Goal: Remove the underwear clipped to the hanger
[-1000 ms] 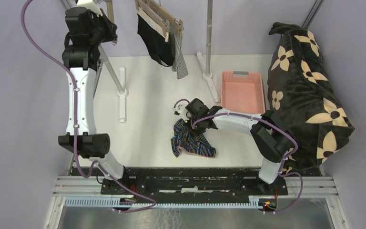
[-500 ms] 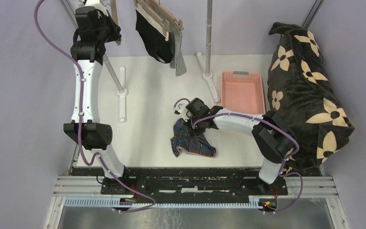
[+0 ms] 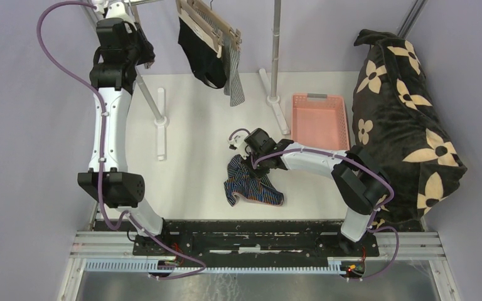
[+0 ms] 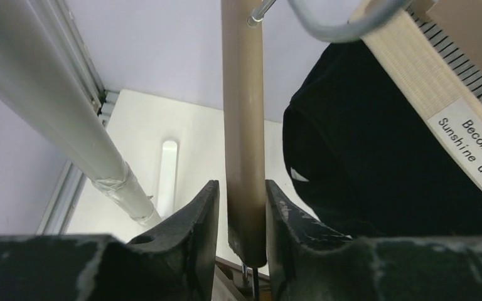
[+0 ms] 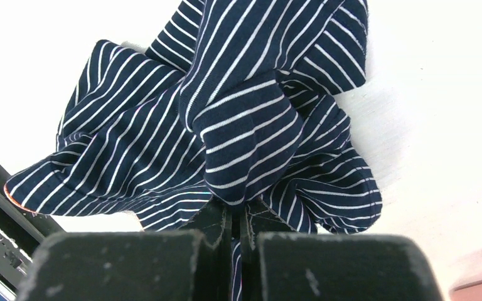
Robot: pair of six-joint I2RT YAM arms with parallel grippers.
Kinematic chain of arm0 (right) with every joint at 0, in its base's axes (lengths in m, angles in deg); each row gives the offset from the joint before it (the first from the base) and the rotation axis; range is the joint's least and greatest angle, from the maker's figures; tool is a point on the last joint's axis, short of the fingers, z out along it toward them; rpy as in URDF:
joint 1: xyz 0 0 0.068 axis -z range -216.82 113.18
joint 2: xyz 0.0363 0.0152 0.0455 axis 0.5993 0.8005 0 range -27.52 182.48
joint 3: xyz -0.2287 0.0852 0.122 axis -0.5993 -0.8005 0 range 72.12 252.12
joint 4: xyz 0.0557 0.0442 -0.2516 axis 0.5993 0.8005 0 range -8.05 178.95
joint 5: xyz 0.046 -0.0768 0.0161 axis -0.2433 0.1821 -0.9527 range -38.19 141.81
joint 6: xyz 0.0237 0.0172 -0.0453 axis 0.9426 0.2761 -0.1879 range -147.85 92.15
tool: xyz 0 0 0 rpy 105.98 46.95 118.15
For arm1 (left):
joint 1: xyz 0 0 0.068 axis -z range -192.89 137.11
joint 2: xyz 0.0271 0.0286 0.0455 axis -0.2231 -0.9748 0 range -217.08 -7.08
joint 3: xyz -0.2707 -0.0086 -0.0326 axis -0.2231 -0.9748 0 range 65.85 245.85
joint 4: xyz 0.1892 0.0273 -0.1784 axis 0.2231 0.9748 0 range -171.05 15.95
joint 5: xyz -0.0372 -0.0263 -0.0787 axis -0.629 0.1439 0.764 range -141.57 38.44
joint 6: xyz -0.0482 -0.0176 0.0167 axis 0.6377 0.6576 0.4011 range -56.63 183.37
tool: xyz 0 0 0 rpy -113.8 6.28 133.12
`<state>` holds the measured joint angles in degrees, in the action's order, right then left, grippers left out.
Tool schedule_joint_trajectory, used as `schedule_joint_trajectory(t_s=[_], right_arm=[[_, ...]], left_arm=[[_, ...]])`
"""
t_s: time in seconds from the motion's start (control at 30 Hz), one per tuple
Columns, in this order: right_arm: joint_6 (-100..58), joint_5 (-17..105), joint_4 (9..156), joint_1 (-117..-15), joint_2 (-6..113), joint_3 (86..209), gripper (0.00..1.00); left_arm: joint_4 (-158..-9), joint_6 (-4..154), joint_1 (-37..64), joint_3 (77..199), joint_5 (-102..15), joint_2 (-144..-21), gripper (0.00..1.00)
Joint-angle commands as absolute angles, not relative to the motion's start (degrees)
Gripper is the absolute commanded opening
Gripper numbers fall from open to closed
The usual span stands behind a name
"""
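Navy pair (image 5: 238, 119) lies crumpled on the table (image 3: 188, 125), a fold pinched in the closed right gripper (image 5: 238, 216). Behind, the black pair (image 3: 201, 53) and grey pair (image 3: 234, 78) hang clipped to hangers (image 3: 208, 22). The left gripper (image 4: 241, 185) straddles a wooden bar (image 4: 243, 113), jaws slightly parted, not clamping.

Striped underwear (image 5: 245, 125): soft navy knit cloth, matt, thin pale stripes; black underwear (image 4: 376, 163): plain matt cloth, ribbed cream band (image 4: 414, 56) above it with a smooth printed label. Hanger bar (image 4: 243, 125): tan wood, smooth, low sheen; wire hook (image 4: 345, 31) bare grey metal; rack pole (image 4: 44, 94) smooth pale metal, tape-wrapped. Left gripper (image 4: 241, 185) fingers (image 4: 194, 232): matt black plastic, scuffed grey; basket (image 3: 296, 119) pink plastic; blanket (image 3: 408, 113) plush cloth.
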<state>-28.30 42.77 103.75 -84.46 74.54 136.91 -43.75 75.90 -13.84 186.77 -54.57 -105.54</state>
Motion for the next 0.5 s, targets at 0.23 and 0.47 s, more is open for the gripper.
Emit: schedule_joint_trajectory(t_s=[0.23,0.47], right_arm=[[-27.1,43.1,100.6,-84.7,71.8,138.0,0.01],[-27.5,45.3,100.5,-84.8,71.1,139.1,0.01]], left_arm=[[-48.2,76.5,-14.1,182.7,-55.1,-97.1,0.47],[-50.7,76.3,-14.1,178.4,-54.8,-90.8,0.52]])
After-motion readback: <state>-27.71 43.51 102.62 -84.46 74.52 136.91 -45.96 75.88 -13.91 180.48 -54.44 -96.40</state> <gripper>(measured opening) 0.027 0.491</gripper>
